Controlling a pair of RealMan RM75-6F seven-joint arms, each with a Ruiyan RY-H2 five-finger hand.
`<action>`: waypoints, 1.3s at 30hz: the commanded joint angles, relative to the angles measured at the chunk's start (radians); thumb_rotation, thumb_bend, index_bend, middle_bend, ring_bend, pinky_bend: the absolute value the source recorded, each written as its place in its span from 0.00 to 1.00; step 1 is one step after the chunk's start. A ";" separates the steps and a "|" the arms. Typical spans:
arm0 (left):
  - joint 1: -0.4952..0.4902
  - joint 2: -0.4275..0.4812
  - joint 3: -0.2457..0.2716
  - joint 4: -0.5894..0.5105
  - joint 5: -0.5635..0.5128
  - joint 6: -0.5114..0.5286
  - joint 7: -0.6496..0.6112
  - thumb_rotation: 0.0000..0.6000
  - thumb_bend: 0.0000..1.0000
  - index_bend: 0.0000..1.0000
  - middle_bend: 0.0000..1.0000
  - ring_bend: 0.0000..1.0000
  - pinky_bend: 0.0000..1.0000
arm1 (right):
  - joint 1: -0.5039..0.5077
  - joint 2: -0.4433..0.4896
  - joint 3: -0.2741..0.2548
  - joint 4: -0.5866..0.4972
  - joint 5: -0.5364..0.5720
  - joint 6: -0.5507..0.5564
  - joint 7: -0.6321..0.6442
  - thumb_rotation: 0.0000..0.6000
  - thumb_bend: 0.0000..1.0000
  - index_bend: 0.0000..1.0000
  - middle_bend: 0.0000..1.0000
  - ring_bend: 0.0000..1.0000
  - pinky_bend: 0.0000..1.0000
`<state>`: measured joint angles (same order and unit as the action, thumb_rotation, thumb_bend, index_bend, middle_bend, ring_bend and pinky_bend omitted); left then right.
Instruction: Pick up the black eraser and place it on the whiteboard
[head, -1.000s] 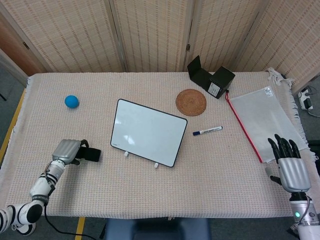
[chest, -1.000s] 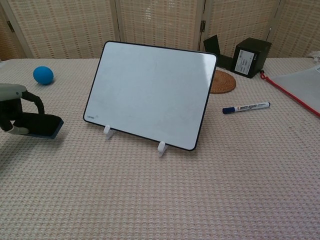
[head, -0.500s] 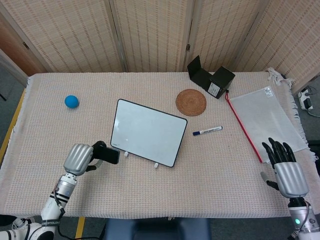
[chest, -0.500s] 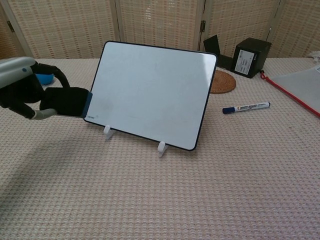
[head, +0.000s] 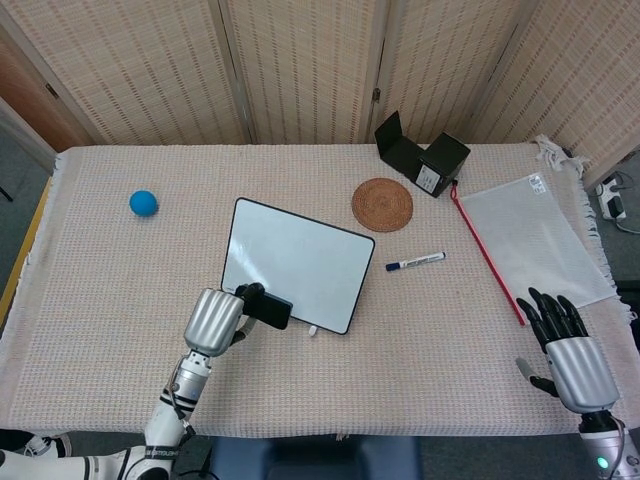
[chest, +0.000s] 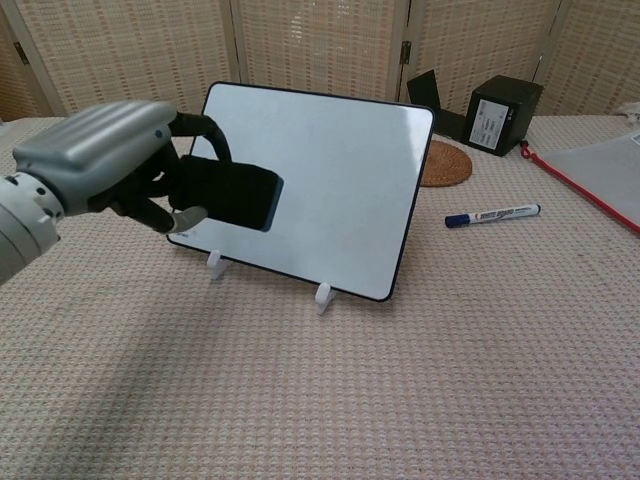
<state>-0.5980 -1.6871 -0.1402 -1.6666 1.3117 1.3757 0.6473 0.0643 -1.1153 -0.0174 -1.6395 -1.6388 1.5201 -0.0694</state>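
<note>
- The left hand (chest: 95, 165) holds the black eraser (chest: 228, 194), its fingers (chest: 190, 215) pinching the eraser's near end, so the block juts out past the fingertips toward the whiteboard (chest: 330, 180).
- The eraser is off the desk (chest: 330, 400) and carried in the air. In the chest view it hangs in front of the board's lower left part; in the head view it sits just at the board's near left corner (head: 250, 292).
- Whether the eraser already touches the white face I cannot tell; the views show it overlapping the board but not contact.
- Step in hand, as I judge it: the pick-up is done and the carry is nearly over; placing is what remains.
- The board leans back on two small white feet (chest: 323, 294), so its face slopes away from the fingertips. The next move calls for easing the eraser forward beyond the fingertips until its flat side meets that sloped face, then opening the fingers gently.
- Risk, in my view: too firm a push could tip or slide the propped board, and the eraser may slip down the slope unless it clings.
- The right hand (head: 572, 352) hovers over the desk's near right edge, fingers spread, holding nothing.
- To the right of the board lies a blue marker (chest: 492, 214).
</note>
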 joint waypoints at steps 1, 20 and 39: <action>-0.030 -0.112 -0.047 0.110 0.017 0.038 0.047 1.00 0.42 0.69 1.00 0.99 1.00 | -0.005 0.005 -0.003 -0.003 -0.008 0.010 0.007 1.00 0.31 0.00 0.00 0.00 0.00; -0.150 -0.370 -0.163 0.537 0.012 -0.007 0.032 1.00 0.42 0.69 1.00 0.99 1.00 | -0.005 0.032 0.002 -0.009 -0.001 -0.002 0.048 1.00 0.31 0.00 0.00 0.00 0.00; -0.190 -0.442 -0.184 0.699 -0.002 -0.039 -0.007 1.00 0.42 0.43 1.00 0.99 1.00 | -0.005 0.035 0.014 -0.009 0.020 -0.009 0.052 1.00 0.31 0.00 0.00 0.00 0.00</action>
<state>-0.7871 -2.1278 -0.3232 -0.9694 1.3110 1.3371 0.6398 0.0595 -1.0807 -0.0034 -1.6484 -1.6190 1.5107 -0.0176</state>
